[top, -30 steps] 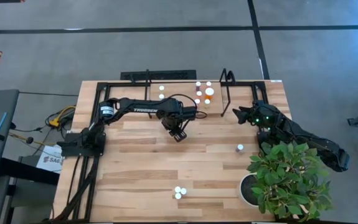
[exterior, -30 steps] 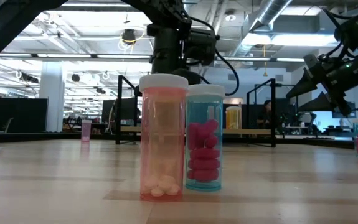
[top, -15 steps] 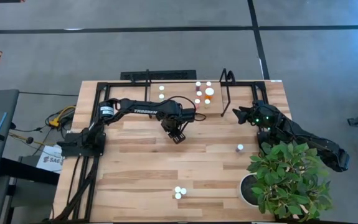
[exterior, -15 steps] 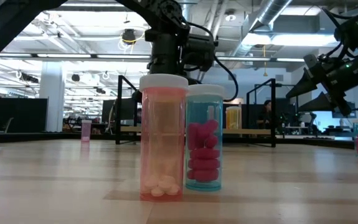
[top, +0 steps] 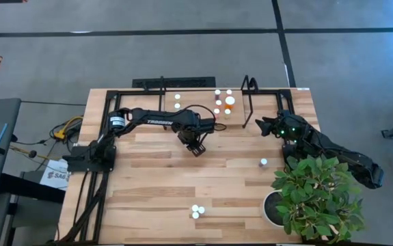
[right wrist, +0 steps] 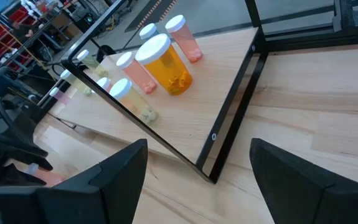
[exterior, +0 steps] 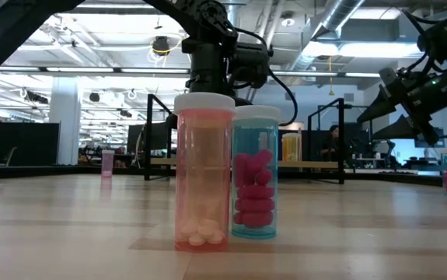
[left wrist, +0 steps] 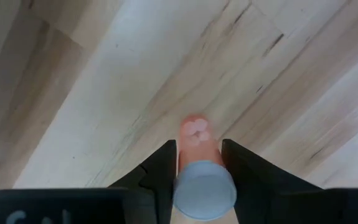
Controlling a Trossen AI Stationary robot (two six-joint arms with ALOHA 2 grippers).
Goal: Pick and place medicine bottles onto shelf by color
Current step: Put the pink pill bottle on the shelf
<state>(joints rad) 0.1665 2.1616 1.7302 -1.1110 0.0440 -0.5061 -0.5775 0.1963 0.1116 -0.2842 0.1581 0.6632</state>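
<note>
My left gripper (top: 196, 147) points down over the middle of the table, just in front of the shelf (top: 148, 93), and is shut on a pink medicine bottle (left wrist: 196, 142) with a white cap (left wrist: 204, 190). The shelf holds several bottles (top: 218, 102), among them a larger orange one (right wrist: 168, 70). Three bottles (top: 195, 212) stand at the near edge, among them a pink one (exterior: 204, 171) and a blue one (exterior: 255, 175). Another stands alone at the right (top: 263, 162). My right gripper (right wrist: 197, 186) waits open beside the shelf's right hoop (top: 249, 87). My left gripper pinches the pink bottle's body (left wrist: 191, 155) just under the cap, between its two fingers (left wrist: 164, 168). The fingers come from above and run along the bottle. The bottle stands upright, cap toward the wrist. Whether its base touches the table, I cannot tell.
A leafy plant (top: 316, 195) in a white round pot (top: 273, 208) fills the near right corner. The shelf's black tubing (right wrist: 228, 112) and two upright hoops rise at the far edge. Bare planks (top: 148, 184) lie between the shelf and the near bottles.
</note>
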